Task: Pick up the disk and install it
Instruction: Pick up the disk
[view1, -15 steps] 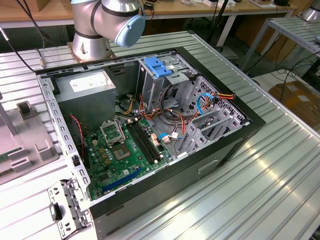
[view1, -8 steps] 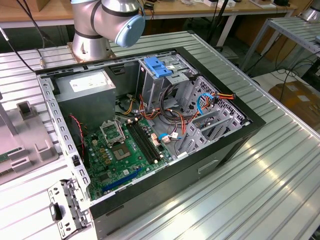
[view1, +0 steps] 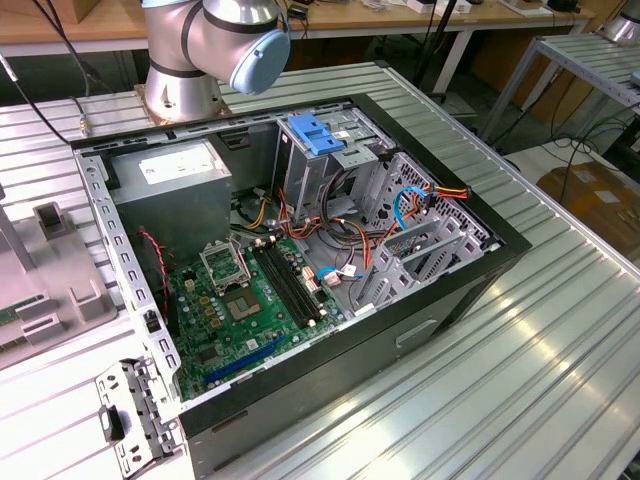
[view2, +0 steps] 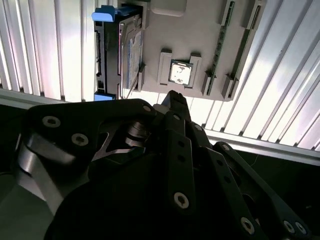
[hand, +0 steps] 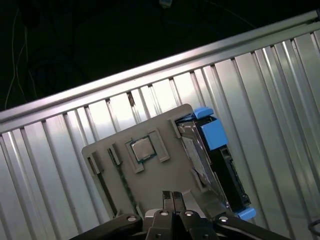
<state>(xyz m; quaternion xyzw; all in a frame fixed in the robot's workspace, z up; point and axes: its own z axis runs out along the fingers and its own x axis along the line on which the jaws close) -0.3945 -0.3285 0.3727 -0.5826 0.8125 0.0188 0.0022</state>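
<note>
**End effector (hand: 173, 196) closed, disk (hand: 215, 160) off to one side**

My end effector hangs with fingertips pressed together, carrying nothing, above the grey holder (hand: 155, 177) on the ribbed counter (hand: 60, 165). The disk stands on edge in the slot at the holder's rim, beside the fingertips rather than under them, its long axis along that rim. In the second wrist view the end effector's links stop just short of the disk's near end.

Strong glare on ribbed table (view2: 65, 50); end effector (view2: 174, 97) in shadow.
</note>
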